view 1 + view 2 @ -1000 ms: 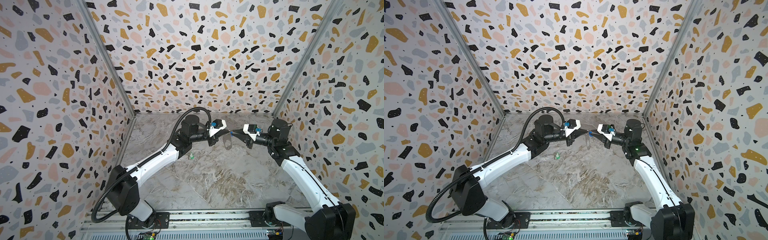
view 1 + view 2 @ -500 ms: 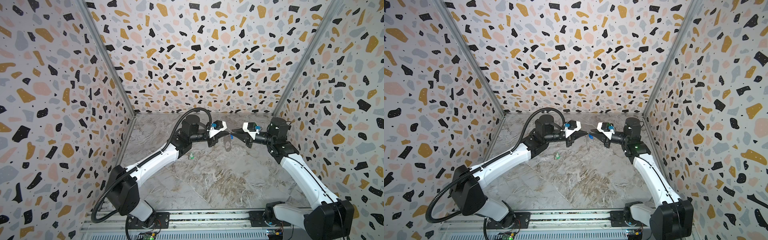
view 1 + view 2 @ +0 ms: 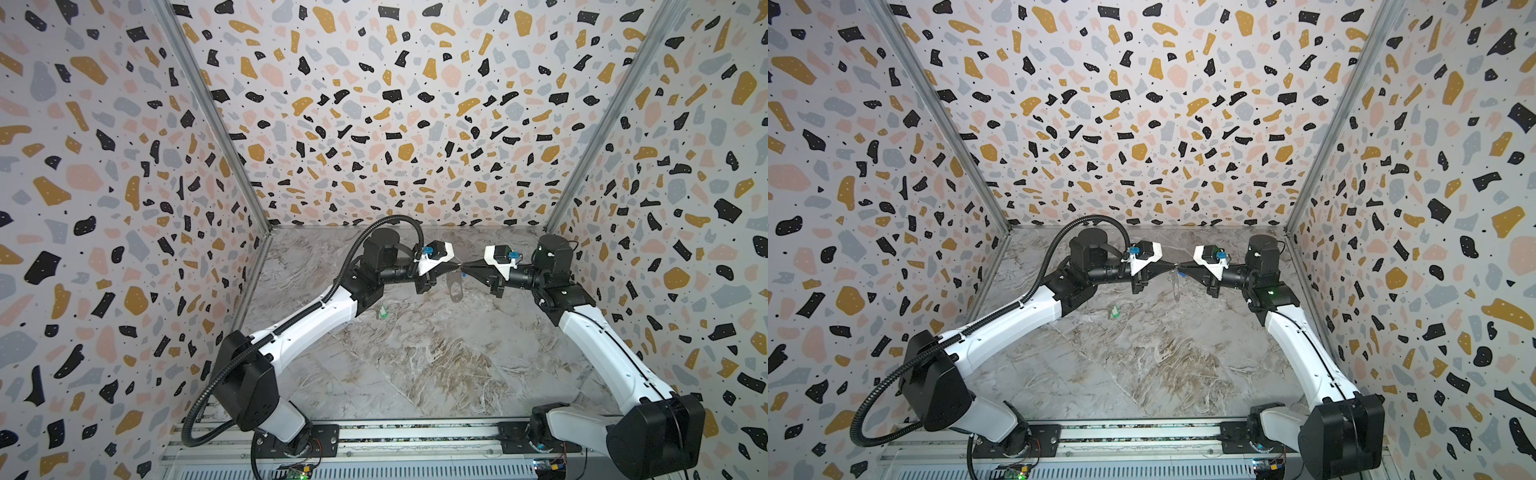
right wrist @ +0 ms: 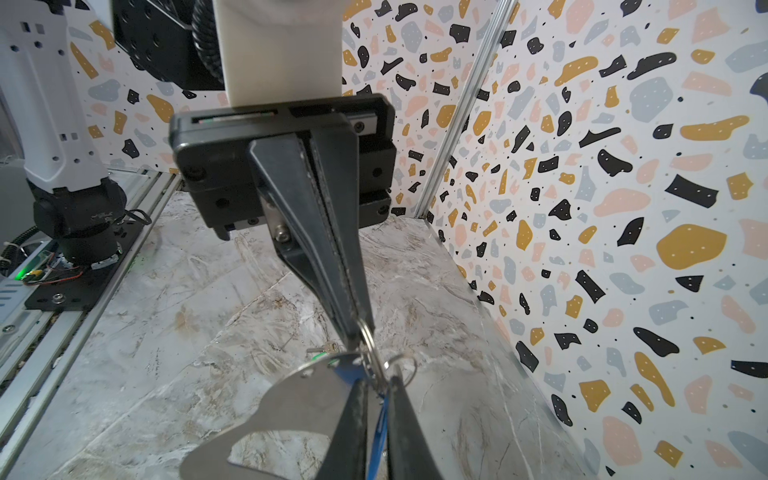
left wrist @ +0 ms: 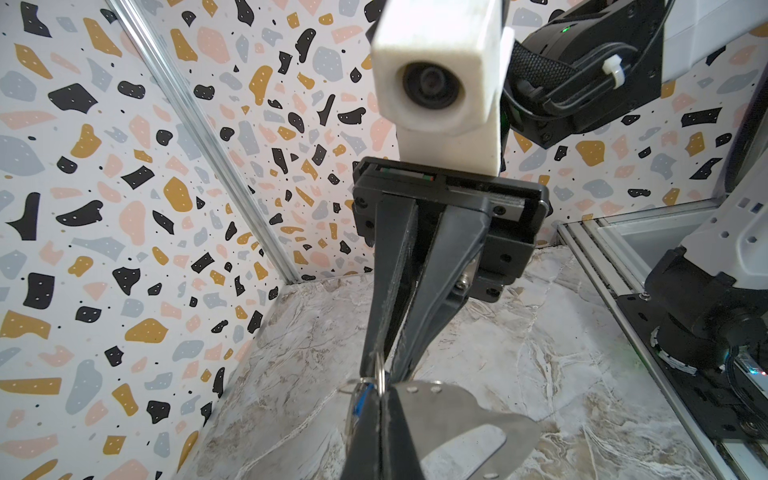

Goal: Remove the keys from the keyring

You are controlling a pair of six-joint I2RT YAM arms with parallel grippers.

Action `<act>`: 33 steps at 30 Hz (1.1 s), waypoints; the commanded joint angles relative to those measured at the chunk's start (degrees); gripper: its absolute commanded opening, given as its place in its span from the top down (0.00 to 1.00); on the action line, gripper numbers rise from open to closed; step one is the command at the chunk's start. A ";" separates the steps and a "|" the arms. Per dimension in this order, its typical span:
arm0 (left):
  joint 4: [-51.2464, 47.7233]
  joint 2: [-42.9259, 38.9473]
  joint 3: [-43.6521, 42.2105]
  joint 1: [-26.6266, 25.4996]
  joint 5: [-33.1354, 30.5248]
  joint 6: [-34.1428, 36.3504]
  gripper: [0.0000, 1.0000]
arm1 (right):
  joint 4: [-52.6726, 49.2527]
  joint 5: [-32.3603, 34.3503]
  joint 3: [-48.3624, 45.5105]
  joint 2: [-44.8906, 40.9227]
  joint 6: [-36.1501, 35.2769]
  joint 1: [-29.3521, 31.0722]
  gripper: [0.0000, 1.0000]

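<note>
In both top views my two grippers meet tip to tip above the back of the table. The left gripper (image 3: 457,264) (image 5: 384,392) is shut on the wire ring (image 5: 380,372) of the keyring (image 3: 455,286) (image 5: 461,415), a flat grey tab hanging below the tips. The right gripper (image 3: 467,266) (image 4: 380,384) is shut on the blue-tagged key (image 4: 379,432) (image 5: 360,401), which still hangs on a small ring (image 4: 401,365). The green-tagged key (image 3: 382,311) (image 3: 1113,311) (image 4: 326,348) lies loose on the table, in front of the left gripper.
Terrazzo-patterned walls (image 3: 374,124) close in the marble table (image 3: 415,365) at the back and both sides. A metal rail (image 3: 395,436) carrying both arm bases runs along the front edge.
The right gripper has closed a little tighter on the blue tag. The left arm and the hanging keyring have stayed in place.
</note>
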 commanded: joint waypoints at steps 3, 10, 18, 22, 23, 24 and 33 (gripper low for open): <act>1.14 0.22 2.40 0.33 1.65 0.78 1.00 | -0.01 -1.49 2.13 -0.61 0.54 -0.11 0.81; 0.40 0.29 2.71 0.33 1.68 1.31 1.00 | -0.12 -2.62 2.06 -0.61 0.58 -0.10 0.81; -0.49 0.30 2.75 0.33 1.82 1.86 1.00 | -0.09 -2.98 1.88 -0.52 0.71 -0.11 0.87; -0.97 0.24 2.95 0.33 1.74 2.14 1.00 | 0.49 -2.98 1.62 -0.71 0.98 -0.11 0.91; -1.05 0.24 3.01 0.33 1.77 2.23 1.00 | 0.55 -3.04 1.62 -0.66 1.07 -0.11 0.93; -1.10 0.26 2.95 0.33 1.77 2.24 1.00 | 0.55 -3.15 1.62 -0.62 1.07 -0.11 0.94; -4.93 -0.46 4.17 0.33 -2.62 5.51 0.79 | -0.11 -1.54 1.57 -0.85 1.31 -0.11 0.99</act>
